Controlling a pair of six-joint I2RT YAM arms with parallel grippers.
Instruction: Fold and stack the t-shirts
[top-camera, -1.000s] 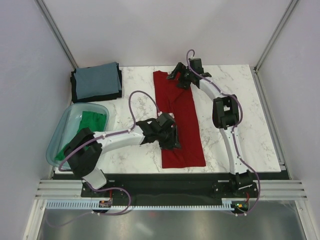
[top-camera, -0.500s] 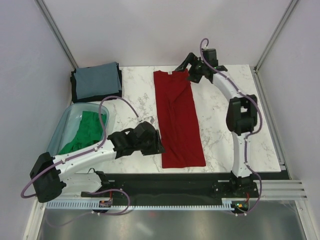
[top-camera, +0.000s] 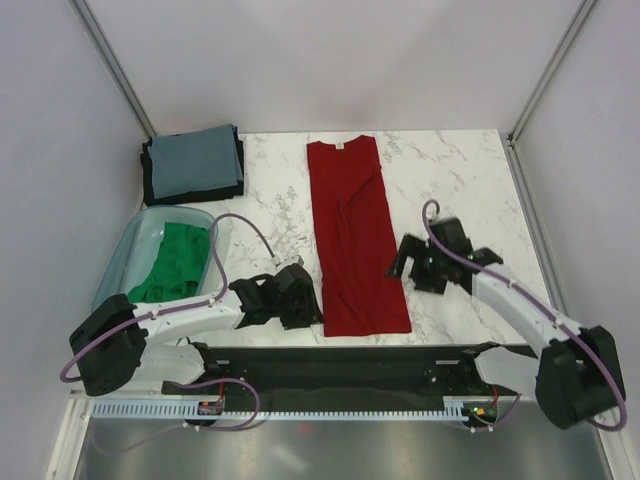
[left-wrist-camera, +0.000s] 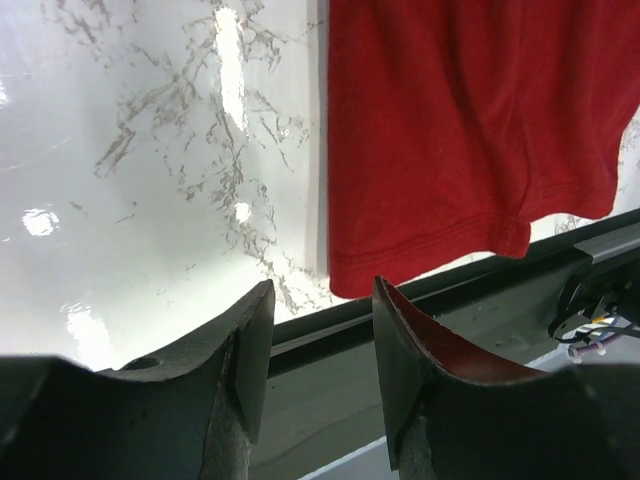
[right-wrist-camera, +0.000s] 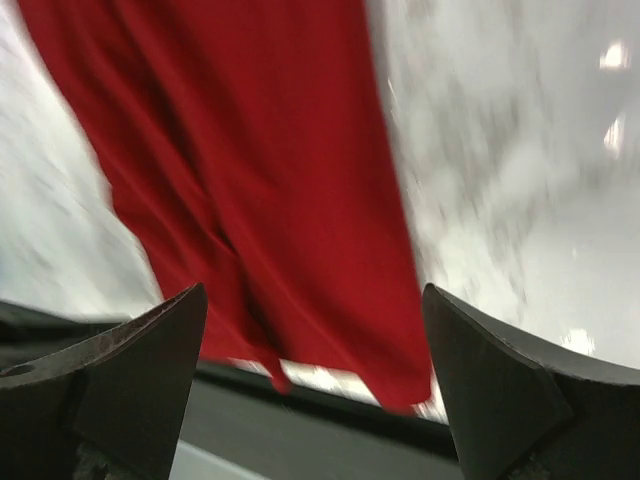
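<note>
The dark red t-shirt lies flat as a long narrow strip down the middle of the table, its white neck label at the far end. It also shows in the left wrist view and, blurred, in the right wrist view. My left gripper is open and empty just left of the shirt's near left corner; its fingers frame that hem corner. My right gripper is wide open and empty just right of the shirt's lower right edge. The green t-shirt lies in the basin. The grey-blue folded t-shirt tops a dark folded one.
The translucent teal basin stands at the near left. The folded stack sits at the far left corner. A black strip runs along the table's near edge. Bare marble lies right of the red shirt.
My right arm has swung from the shirt's far collar end down to its near right side. My left gripper has drawn back toward the near edge, beside the hem corner. The shirt has not moved.
</note>
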